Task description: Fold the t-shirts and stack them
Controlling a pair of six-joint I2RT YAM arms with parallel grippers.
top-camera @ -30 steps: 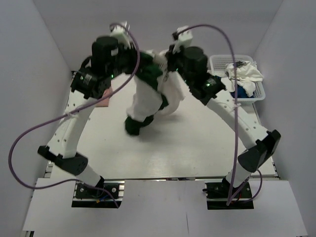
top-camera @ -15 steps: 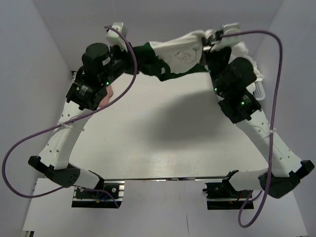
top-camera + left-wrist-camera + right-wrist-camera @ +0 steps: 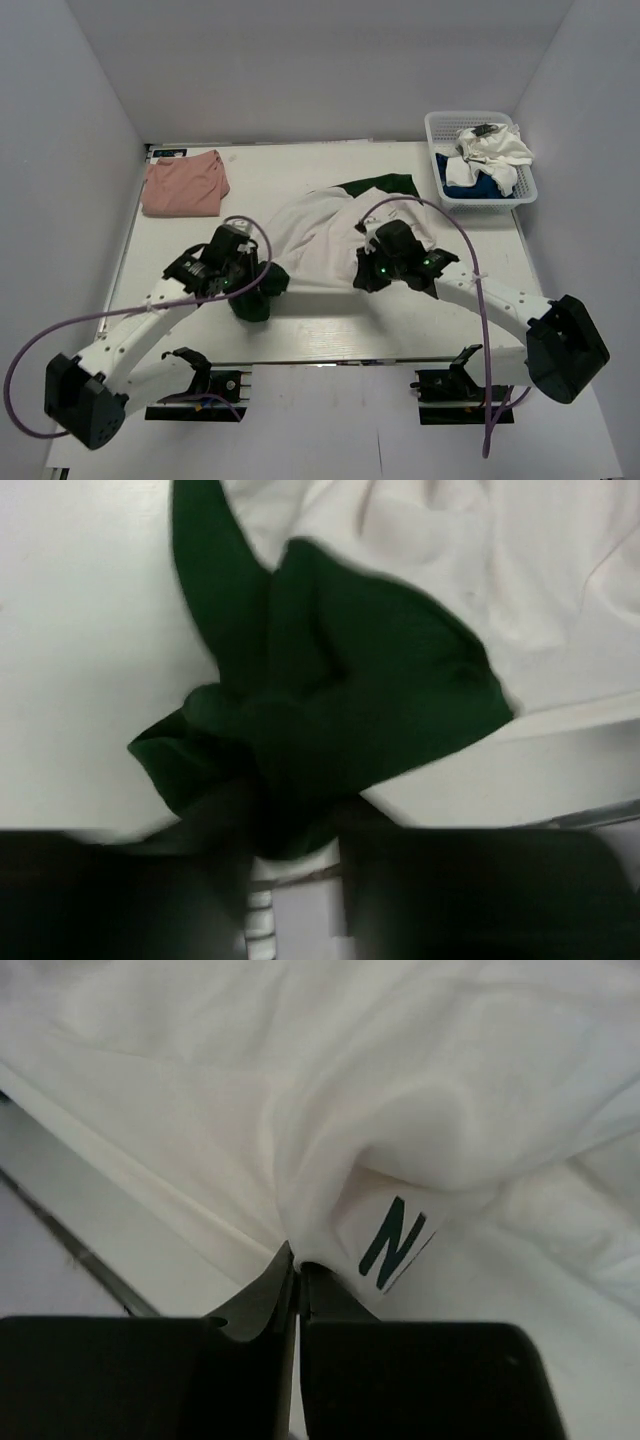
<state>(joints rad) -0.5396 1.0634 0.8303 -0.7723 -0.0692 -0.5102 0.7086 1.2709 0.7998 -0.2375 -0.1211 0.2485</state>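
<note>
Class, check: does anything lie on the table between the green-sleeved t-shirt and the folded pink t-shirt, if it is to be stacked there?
Nothing visible does: only bare table separates the green-sleeved t-shirt from the pink t-shirt at the far left.

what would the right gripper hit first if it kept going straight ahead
The white t-shirt with dark green sleeves: the right gripper pinches a fold of it, and more of its white cloth lies straight ahead.
</note>
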